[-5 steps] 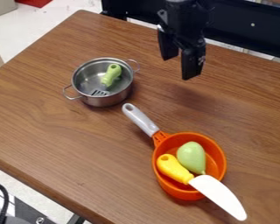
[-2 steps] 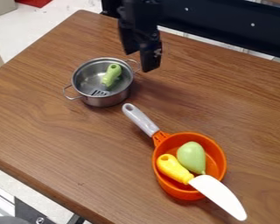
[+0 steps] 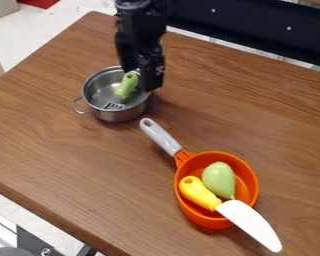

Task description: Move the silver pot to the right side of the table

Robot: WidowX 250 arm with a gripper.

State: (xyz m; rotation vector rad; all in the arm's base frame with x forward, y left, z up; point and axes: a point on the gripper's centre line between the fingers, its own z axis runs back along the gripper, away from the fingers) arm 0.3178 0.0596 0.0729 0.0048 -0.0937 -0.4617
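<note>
The gripper [image 3: 138,80] hangs over the back right part of the silver pot [image 3: 112,114], open, with one finger above the pot's inside and the other by its right rim. The pot stands upright on the left part of the table, a wire handle sticking out at its front left. The gripper hides its other handle and the back right rim. Inside the pot lies a slotted utensil with a green handle [image 3: 126,86]; the gripper is just right of that handle.
An orange pan [image 3: 181,200] with a grey handle [image 3: 161,136] stands front right of the pot on the wooden table [image 3: 69,170]. It holds a green pear-shaped toy [image 3: 219,179] and a yellow-handled knife [image 3: 249,224], whose white blade juts over the rim.
From the right, my gripper has moved left and somewhat toward the camera, to the back right rim of the pot. The pot and the orange pan have not moved.
</note>
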